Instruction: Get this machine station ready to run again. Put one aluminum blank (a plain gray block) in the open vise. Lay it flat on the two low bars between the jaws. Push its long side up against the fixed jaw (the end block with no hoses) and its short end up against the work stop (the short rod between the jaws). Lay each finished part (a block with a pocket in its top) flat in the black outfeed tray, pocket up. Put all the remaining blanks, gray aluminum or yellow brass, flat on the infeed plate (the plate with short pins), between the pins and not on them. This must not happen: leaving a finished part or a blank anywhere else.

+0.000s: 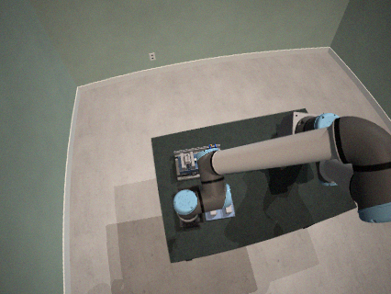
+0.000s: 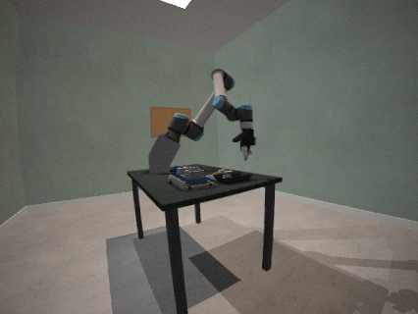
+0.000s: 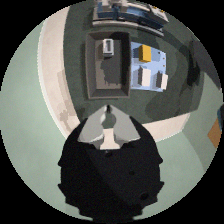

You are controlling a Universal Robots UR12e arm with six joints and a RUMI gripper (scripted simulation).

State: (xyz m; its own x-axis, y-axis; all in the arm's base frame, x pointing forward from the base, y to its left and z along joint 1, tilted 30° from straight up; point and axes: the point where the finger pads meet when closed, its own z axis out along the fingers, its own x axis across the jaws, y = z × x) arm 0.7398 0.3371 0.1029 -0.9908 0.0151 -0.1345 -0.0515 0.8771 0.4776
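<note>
My gripper (image 3: pixel 108 105) (image 2: pixel 246 159) is shut with nothing between its fingertips. It hangs high above the table, near the outfeed tray. The black outfeed tray (image 3: pixel 109 95) holds one gray block with a pocket in its top, the finished part (image 3: pixel 108 47), pocket up near the far end. The light blue infeed plate (image 3: pixel 136 82) (image 1: pixel 231 214) is beside the tray. On it are a yellow brass blank (image 3: pixel 145 53) and two gray blanks, one in the middle (image 3: pixel 145 76) and one near the right edge (image 3: pixel 162 80). The vise (image 1: pixel 187 161) (image 2: pixel 190 173) shows only partly; its contents are unclear.
The vise's blue and gray base (image 2: pixel 191 183) stands on the dark table (image 1: pixel 257 220) (image 2: pixel 162 195), beyond the tray and plate in the wrist view. The arm's wrist covers much of the tray and part of the plate in the top view.
</note>
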